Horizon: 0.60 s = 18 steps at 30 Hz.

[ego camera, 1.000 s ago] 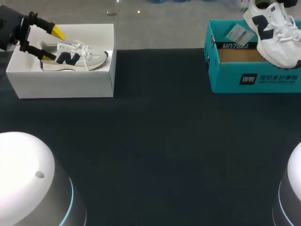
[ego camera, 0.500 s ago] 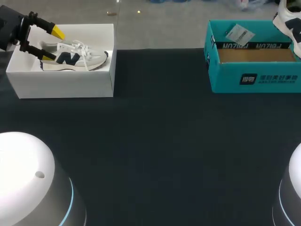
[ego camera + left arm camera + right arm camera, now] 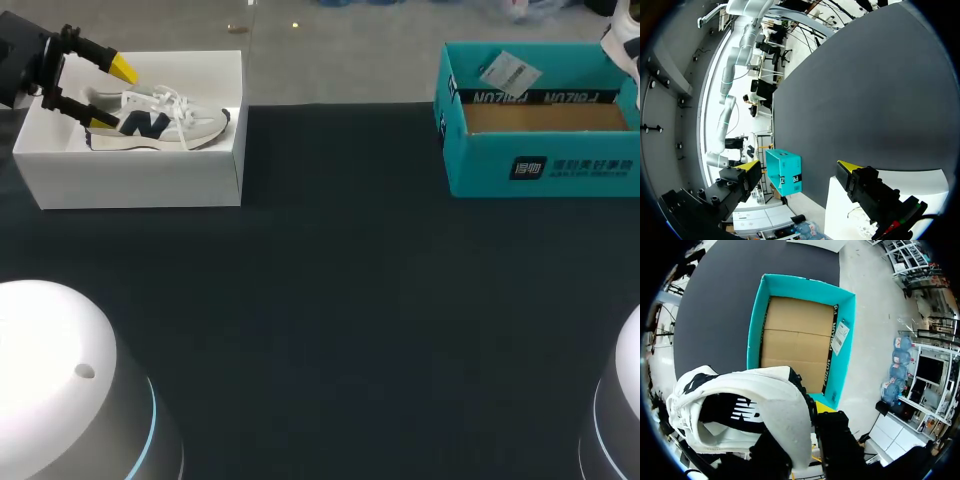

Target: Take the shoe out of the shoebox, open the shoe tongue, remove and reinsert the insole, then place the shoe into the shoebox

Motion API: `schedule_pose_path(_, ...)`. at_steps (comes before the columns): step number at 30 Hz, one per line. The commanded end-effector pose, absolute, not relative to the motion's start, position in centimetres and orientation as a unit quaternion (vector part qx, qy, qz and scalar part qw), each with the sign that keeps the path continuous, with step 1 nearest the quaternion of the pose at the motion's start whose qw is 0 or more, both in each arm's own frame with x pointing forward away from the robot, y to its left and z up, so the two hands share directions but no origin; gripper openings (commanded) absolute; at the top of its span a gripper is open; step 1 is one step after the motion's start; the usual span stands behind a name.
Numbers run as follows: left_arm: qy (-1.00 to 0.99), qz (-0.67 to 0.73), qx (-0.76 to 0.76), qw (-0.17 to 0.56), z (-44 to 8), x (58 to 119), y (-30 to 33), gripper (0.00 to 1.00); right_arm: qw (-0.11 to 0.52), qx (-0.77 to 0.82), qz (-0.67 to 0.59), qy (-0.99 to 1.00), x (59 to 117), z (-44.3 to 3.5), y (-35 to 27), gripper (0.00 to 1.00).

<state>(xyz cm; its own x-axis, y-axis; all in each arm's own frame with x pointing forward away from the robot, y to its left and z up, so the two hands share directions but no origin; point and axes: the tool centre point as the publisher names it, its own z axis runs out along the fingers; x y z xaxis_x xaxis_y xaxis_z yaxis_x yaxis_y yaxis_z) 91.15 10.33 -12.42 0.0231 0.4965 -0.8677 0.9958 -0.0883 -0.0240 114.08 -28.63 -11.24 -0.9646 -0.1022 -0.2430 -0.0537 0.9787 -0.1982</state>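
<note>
The teal shoebox [image 3: 540, 165] stands open at the far right, its brown cardboard floor bare. Above it, my right gripper [image 3: 807, 445] is shut on the heel wall of a white shoe [image 3: 740, 405] with a dark logo. In the head view only a sliver of this shoe [image 3: 625, 42] shows at the right edge. In the right wrist view the teal shoebox [image 3: 797, 335] lies ahead of the fingers, below the shoe. My left gripper [image 3: 110, 95] hangs open at the far left, over the heel end of a grey-white shoe [image 3: 165, 120] in a white box [image 3: 140, 180].
A paper tag [image 3: 508, 72] leans on the teal box's back wall. In the left wrist view the left gripper [image 3: 797, 167] spans open above the white box's wall [image 3: 840, 200], with the teal box [image 3: 785, 172] far ahead across the dark tabletop [image 3: 330, 300].
My right arm has carried the white shoe to the right, from over the teal box almost out of the head view. The left arm has not moved.
</note>
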Motion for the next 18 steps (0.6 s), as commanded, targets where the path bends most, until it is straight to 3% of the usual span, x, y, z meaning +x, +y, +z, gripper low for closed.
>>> schedule_pose_path(1,0.589,-0.376,0.635,0.33,-12.4,91.1,10.4,1.0,0.117,0.033,-0.097,0.988,114.1,-10.5,-28.4,0.0)
schedule_pose_path(10,0.589,-0.376,0.635,0.33,-12.4,91.1,10.4,1.0,0.035,0.426,-0.046,0.903,114.4,-10.6,-29.4,0.0)
schedule_pose_path(18,0.589,-0.376,0.635,0.33,-12.4,91.1,10.4,1.0,0.029,0.544,-0.023,0.838,113.9,-10.7,-30.0,0.0)
